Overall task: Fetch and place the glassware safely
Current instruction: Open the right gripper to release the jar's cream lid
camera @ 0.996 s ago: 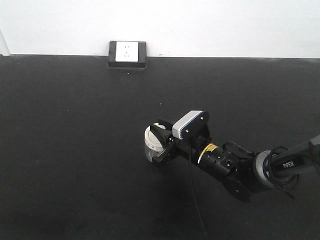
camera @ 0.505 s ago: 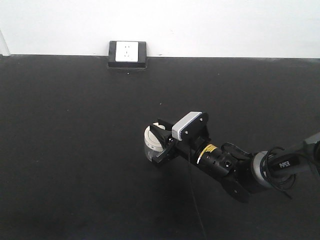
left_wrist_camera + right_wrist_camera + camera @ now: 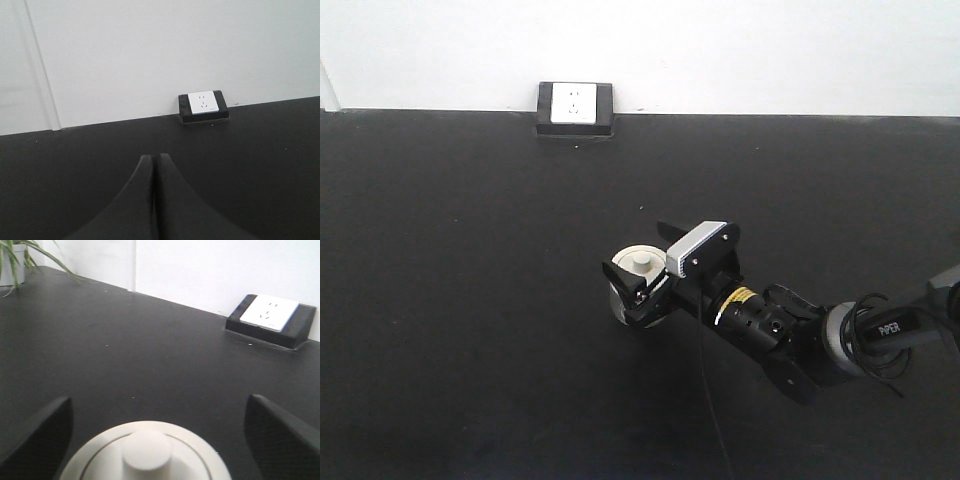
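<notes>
Front view: the jar [image 3: 632, 288] stands upright between the right gripper's [image 3: 642, 262] wide-open, empty jaws, while the left gripper [image 3: 154, 200], pressed closed, is elsewhere.

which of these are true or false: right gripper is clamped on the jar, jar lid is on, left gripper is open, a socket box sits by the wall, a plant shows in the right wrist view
1. The right gripper is clamped on the jar. False: its fingers stand spread wide, apart from the lid.
2. The cream lid with its knob sits on the jar. True.
3. The left gripper is open. False: its fingers meet.
4. A socket box sits by the wall. True.
5. Plant leaves show in the right wrist view. True.
</notes>
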`<state>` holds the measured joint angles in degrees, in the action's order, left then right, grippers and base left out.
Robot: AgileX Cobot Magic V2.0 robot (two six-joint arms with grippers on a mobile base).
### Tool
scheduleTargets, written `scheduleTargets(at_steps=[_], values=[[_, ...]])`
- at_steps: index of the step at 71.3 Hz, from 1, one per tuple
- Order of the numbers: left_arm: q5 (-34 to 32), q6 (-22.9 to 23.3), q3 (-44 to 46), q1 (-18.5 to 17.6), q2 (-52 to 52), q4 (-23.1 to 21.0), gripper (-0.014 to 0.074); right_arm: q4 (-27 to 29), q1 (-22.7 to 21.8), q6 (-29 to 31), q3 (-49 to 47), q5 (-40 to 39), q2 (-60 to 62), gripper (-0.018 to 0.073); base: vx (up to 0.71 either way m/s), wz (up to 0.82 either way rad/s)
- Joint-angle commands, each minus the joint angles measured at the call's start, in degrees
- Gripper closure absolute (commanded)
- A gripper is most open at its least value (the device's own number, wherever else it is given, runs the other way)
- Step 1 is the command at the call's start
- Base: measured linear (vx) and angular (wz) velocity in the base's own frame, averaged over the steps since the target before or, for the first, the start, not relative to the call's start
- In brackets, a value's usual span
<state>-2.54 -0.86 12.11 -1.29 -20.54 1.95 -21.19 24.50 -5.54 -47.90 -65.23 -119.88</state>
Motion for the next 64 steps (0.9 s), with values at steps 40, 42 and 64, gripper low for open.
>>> scheduleTargets(at_steps=[40,42,64], values=[[-4.05,0.4,1.73,-0.2,-0.45,-0.57,0.0603,4.86,-0.31,-0.58,6.14,5.97,19.43,0.0213,0.0,0.0],[-4.05,0.4,1.73,-0.2,-0.45,-0.57,0.0603,5.75,-0.31,-0.58,7.43,6.35,20.93,0.0267,0.0,0.0],[-4.05,0.4,1.73,-0.2,-0.45,-0.57,0.0603,18.69,-0.31,1.46,18.67,12.79,38.37,0.0568,0.0,0.0]])
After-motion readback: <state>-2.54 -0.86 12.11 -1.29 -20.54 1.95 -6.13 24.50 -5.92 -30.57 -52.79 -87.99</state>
